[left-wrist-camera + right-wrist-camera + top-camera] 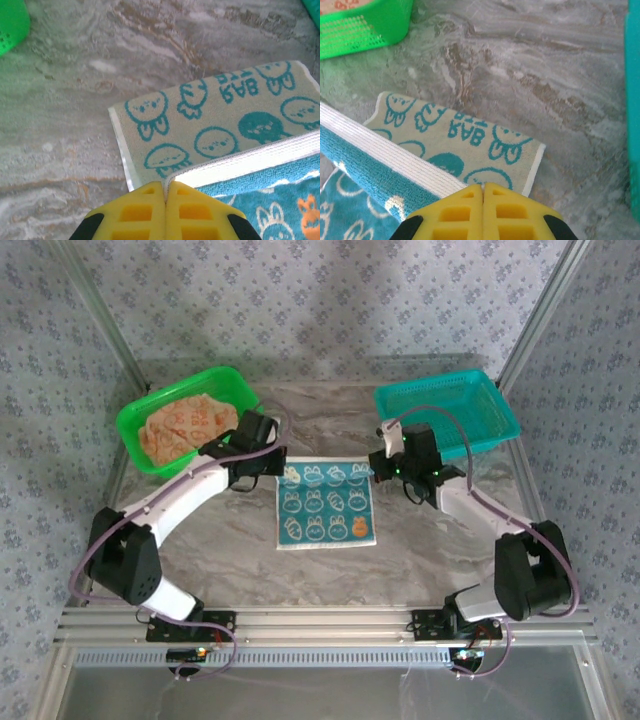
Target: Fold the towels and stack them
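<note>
**Both grippers pinched on one towel hem**

We noted the left gripper (164, 187) and right gripper (482, 187), jaws closed, each pinching the white hem of the teal bunny towel (325, 515) mid-table. Just beyond the hem, the towel's cream teal-figure reverse side showed. Farther back, the green basket (135, 425) held an orange-print towel (190, 425).

Bright even light, soft shadows; wrist views seem clear.

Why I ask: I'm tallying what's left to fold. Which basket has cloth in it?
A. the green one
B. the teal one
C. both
A: the green basket at the far left holds a bunched orange-print cloth, while the teal basket shows only its bare mesh floor.
</note>
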Available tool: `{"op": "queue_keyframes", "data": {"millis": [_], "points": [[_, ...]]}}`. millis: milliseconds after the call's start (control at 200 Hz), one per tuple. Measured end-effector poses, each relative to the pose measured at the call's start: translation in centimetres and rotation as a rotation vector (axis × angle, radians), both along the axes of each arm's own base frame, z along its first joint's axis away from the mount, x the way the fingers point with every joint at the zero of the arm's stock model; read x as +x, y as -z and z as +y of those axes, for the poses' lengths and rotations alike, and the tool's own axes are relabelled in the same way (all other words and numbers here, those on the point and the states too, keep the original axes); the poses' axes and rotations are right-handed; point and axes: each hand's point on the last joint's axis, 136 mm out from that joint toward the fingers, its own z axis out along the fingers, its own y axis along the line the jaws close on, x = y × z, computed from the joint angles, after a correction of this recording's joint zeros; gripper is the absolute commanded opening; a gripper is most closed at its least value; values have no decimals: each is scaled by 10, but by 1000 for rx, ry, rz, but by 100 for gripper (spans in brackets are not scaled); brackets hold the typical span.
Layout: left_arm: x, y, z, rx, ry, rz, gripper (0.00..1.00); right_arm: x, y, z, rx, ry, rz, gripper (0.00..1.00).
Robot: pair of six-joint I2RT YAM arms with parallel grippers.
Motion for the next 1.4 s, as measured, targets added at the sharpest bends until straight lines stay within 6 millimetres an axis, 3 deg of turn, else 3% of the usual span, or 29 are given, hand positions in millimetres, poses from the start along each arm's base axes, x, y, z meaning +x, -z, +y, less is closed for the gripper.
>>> {"op": "queue_keyframes", "data": {"millis": [265,570,780,984,1404], "points": [[-31,14,4,-3,-20,37,0,-35,15,2,-9,-10,28,0],[-55,22,2,-5,-31,51,0,-59,31,3,-16,-3,67,0],[-68,34,0,5,-39,69,0,-69,33,1,-10,11,72,0],[-79,49,-1,10,-45,92,0,-82,52,0,-22,12,118,0],[-87,67,5,31,-77,113,0,-95,64,8,-18,6,150,0]]}}
